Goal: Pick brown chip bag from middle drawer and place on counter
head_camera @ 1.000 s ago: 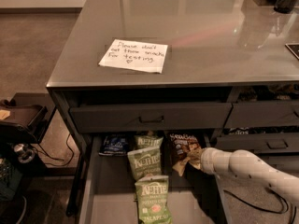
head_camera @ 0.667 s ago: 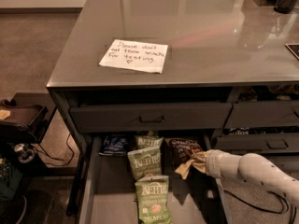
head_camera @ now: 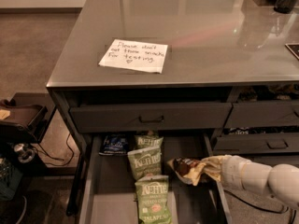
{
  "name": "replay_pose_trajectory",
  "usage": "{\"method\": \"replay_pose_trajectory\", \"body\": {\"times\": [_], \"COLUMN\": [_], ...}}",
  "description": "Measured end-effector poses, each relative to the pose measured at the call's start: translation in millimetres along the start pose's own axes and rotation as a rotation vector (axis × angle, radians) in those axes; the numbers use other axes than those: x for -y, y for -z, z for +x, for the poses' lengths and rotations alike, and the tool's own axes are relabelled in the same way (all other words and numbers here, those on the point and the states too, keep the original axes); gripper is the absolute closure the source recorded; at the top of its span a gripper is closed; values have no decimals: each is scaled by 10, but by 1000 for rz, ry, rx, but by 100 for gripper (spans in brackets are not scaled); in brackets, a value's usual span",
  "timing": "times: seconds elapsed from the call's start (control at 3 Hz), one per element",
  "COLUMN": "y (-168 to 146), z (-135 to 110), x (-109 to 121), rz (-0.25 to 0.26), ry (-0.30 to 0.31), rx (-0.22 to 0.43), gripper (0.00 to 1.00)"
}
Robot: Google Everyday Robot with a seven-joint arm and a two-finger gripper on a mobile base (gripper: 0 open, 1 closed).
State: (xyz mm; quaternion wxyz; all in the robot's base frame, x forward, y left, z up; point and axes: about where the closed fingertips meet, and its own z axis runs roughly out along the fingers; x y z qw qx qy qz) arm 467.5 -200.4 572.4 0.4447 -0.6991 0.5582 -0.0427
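Your gripper (head_camera: 200, 170) is clamped shut on the brown bag (head_camera: 181, 166), with the drawer (head_camera: 106, 195) floor below it; you're now lifting toward the counter (head_camera: 210, 38) above.

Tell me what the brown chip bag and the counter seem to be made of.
The brown chip bag: probably thin plastic film, glossy; it crinkles where the gripper holds it over the middle drawer. The counter: hard, smooth, glossy, perhaps glass or polished metal; it shows reflections.

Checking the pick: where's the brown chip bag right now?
In the camera view, the brown chip bag is held by the gripper at the right side of the middle drawer, just right of the green bags.
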Motion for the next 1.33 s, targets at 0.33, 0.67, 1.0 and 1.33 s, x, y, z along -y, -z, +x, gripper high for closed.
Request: {"method": "replay_pose_trajectory", "body": {"times": [0.33, 0.67, 1.0, 1.33], "y": [487, 486, 674, 1029], "z": [-368, -372, -653, -1119], "x": [135, 137, 340, 692], "rz": [62, 62, 87, 138], "ry": [69, 70, 110, 165], "rx": [37, 38, 78, 139], "gripper": [100, 100, 100, 100]}}
